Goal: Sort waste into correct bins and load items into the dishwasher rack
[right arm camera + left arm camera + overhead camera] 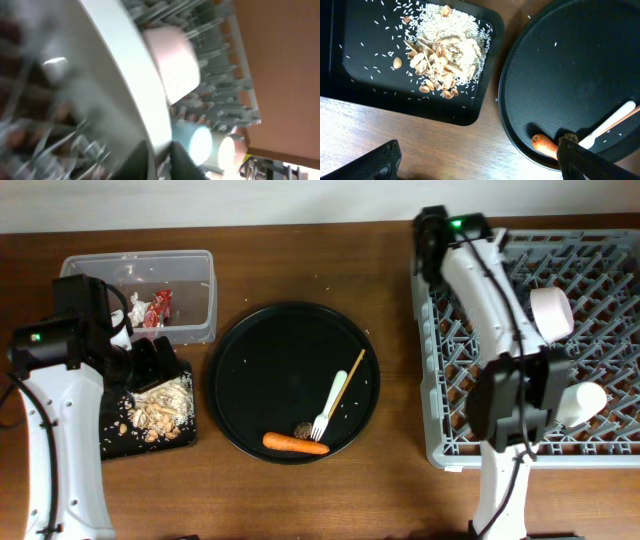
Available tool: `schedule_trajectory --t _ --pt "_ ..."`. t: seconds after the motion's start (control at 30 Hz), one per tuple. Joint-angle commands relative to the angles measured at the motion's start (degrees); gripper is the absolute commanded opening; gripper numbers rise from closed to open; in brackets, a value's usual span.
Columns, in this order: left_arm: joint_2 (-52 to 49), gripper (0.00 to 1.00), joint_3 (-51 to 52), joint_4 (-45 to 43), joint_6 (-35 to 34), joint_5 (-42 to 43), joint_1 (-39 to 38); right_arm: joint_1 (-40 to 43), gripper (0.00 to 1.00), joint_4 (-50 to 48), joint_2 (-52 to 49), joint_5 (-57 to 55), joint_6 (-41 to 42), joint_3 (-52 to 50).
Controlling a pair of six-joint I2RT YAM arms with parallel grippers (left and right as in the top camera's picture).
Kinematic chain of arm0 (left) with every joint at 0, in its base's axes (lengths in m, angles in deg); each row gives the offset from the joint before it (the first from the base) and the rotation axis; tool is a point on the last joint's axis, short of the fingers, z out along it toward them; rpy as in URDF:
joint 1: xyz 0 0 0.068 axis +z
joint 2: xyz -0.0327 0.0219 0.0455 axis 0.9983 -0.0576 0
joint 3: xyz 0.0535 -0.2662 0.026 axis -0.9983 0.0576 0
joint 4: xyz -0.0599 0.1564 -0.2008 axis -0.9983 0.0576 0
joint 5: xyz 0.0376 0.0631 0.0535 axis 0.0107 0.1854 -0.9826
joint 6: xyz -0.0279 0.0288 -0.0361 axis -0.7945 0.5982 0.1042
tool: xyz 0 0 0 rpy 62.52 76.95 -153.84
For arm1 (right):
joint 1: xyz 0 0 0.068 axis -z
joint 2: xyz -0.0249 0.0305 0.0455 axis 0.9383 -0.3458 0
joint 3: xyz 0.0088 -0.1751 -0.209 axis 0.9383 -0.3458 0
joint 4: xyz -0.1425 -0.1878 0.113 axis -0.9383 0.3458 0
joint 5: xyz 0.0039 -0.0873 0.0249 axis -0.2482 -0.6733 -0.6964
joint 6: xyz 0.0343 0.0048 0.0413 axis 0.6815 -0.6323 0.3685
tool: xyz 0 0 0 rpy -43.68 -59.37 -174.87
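Left hand [479,150]: the fingers stand wide apart and hold nothing. It hangs over the black rectangular tray [360,55], near its right edge.
Carrot [544,145]: it lies on the round black tray near the front rim, to the right of the left hand. In the wrist view it is just beside the right finger, which hides one end.
Long axis of the carrot: from overhead it runs about left to right along the rim, a little tilted.
Nearer arm: the left one. The right arm is well apart, over the rack.
Coming move, as I judge it: the left hand must go right and turn, so that the fingers close across the carrot and not along it.
Round black tray, contents: the carrot, a small brown lump [302,428] just behind it, a white fork [330,405] and a thin wooden stick [346,383] beside the fork.
Black rectangular tray, contents: food scraps [445,50], rice and nut shells in one heap with loose grains around.
Clear tub [208,280]: a red wrapper [161,304] and white tissue [133,308].
Dishwasher rack [610,250]: a pink cup [551,312] and a white cup [584,404].
Right hand [520,402]: it is over the rack. Its wrist view is blurred and a broad white curve there is perhaps a plate. The fingers are nearly closed.
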Motion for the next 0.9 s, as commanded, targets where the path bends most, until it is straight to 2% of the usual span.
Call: schedule_trajectory --t 0.0,0.07,0.13,0.17,0.23,0.3,0.33,0.43,0.47,0.5,0.53,0.57,0.63,0.7,0.73,0.8,0.83,0.87 --pt "0.04 0.99 0.17 -0.28 0.07 -0.17 0.35 -6.34 0.99 4.07 0.02 8.35 0.74 0.02" --pt "0.04 0.99 0.17 -0.28 0.07 -0.17 0.35 -5.99 0.99 6.16 4.5 10.78 0.94 0.04" --pt "0.04 0.99 0.17 -0.26 0.07 -0.17 0.35 -4.52 0.99 6.58 13.27 15.63 0.81 0.04" --pt "0.04 0.99 0.17 -0.26 0.07 -0.17 0.35 -3.48 0.99 6.73 19.8 21.9 -0.76 0.04" --pt "0.04 0.99 0.17 -0.28 0.07 -0.15 0.33 -3.45 0.99 7.3 24.65 36.48 -8.81 0.02" --pt "0.04 0.99 0.17 -0.28 0.07 -0.15 0.35 -4.61 0.99 9.16 23.8 55.17 -10.14 -0.57" --pt "0.04 0.99 0.17 -0.26 0.07 -0.15 0.33 -6.62 0.99 8.37 23.02 58.07 -9.88 -2.27" --pt "0.04 0.99 0.17 -0.24 0.07 0.26 0.33 -14.43 0.99 -0.39 22.69 58.84 -2.69 -15.21" --pt "0.04 0.99 0.17 -0.24 0.07 0.26 0.33 -18.43 0.99 -8.44 22.69 58.99 1.22 -23.8" --pt "0.04 0.99 0.17 -0.24 0.07 0.28 0.33 -21.22 0.99 -15.56 22.69 58.97 2.19 -29.7" --pt "0.04 0.99 0.17 -0.24 0.07 0.28 0.33 -24.74 1.0 -26.67 22.58 58.77 2.21 -38.03" --pt "0.04 0.99 0.17 -0.24 0.07 0.31 0.35 -27.3 0.96 -33.79 22.03 58.77 4.81 -44.09" --pt "0.04 0.99 0.17 -0.26 0.07 0.28 0.33 -29.42 0.93 -38.16 17.66 58.55 6.71 -47.36" --pt "0.04 0.99 0.17 -0.24 0.07 0.28 0.33 -29.73 0.83 -39.17 12.57 58.58 7.19 -47.36" --pt "0.04 0.99 0.17 -0.24 0.07 0.31 0.35 -29.73 0.72 -39.12 11.3 58.38 8.17 -47.36" --pt "0.04 0.99 0.17 -0.24 0.07 0.28 0.35 -29.73 0.32 -39.12 11.04 58.38 8.17 -47.36" --pt "0.04 0.99 0.17 -0.24 0.07 0.28 0.35 -29.73 0.16 -38.88 11.04 58.42 8.17 -47.36" --pt "0.04 0.99 0.17 -0.24 0.07 0.28 0.35 -29.73 0.11 -38.71 11.04 58.62 8.17 -47.34"
